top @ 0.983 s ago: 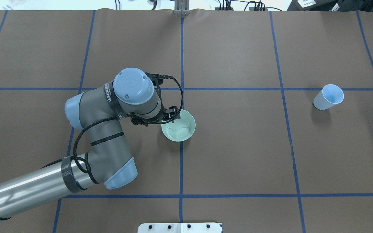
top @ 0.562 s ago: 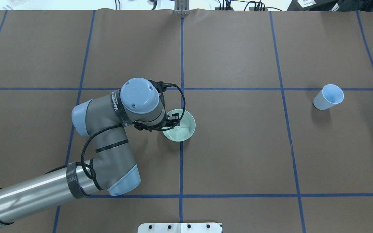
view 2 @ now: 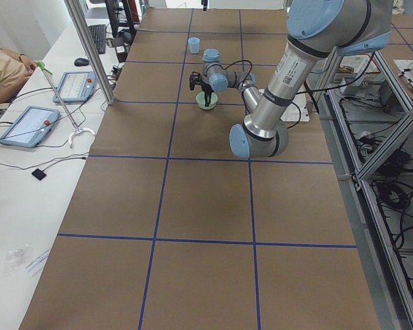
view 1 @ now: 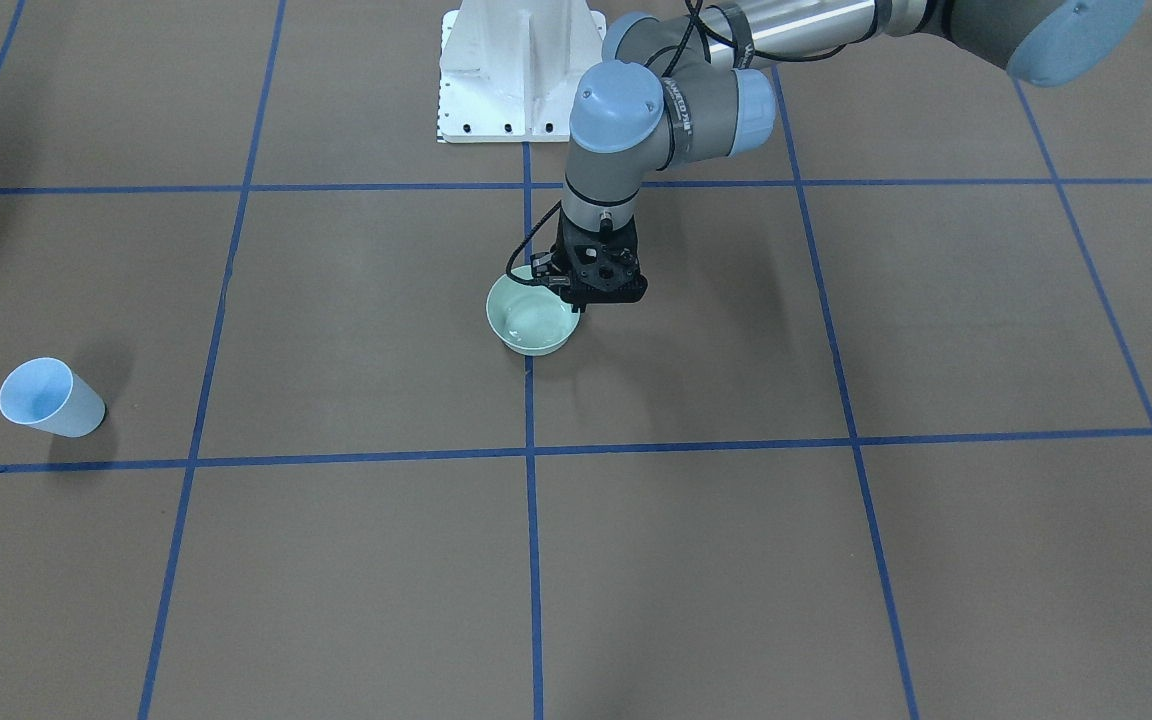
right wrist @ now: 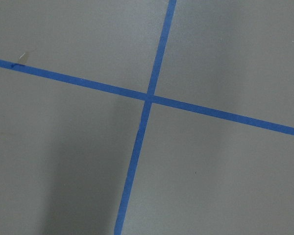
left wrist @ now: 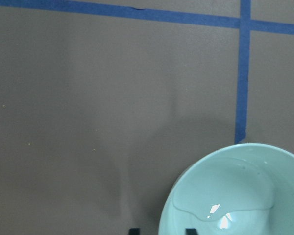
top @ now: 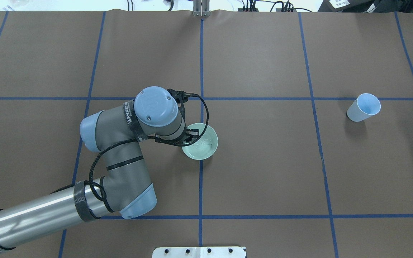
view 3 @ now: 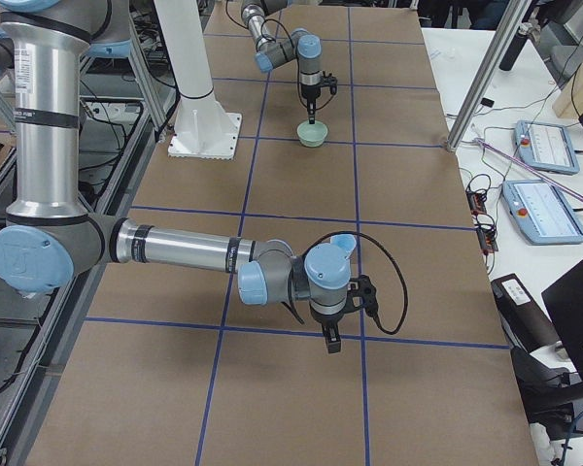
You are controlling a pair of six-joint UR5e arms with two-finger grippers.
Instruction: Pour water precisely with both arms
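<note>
A mint-green bowl (top: 206, 152) stands at the table's middle, holding a little water (left wrist: 225, 205) that shows as ripples and glints. My left gripper (left wrist: 161, 231) hangs over the bowl's near-left rim, nearly closed. Its two fingertips (left wrist: 133, 230) pinch together, one outside the wall and one inside. A light-blue paper cup (top: 364, 106) stands far off on the right side. My right gripper (view 3: 330, 340) points down at bare table just in front of that cup (view 3: 342, 243). It shows only in the exterior right view, so I cannot tell its state.
Blue tape lines (right wrist: 148, 98) divide the brown table into squares. The white pedestal (view 1: 521, 70) stands at the robot's edge. A metal post (view 2: 89, 48), tablets (view 2: 27, 125) and a seated person (view 2: 3, 69) are along the far side.
My left arm has moved slightly right and down onto the bowl's rim. The bowl has shifted slightly right. The cup has not moved.
</note>
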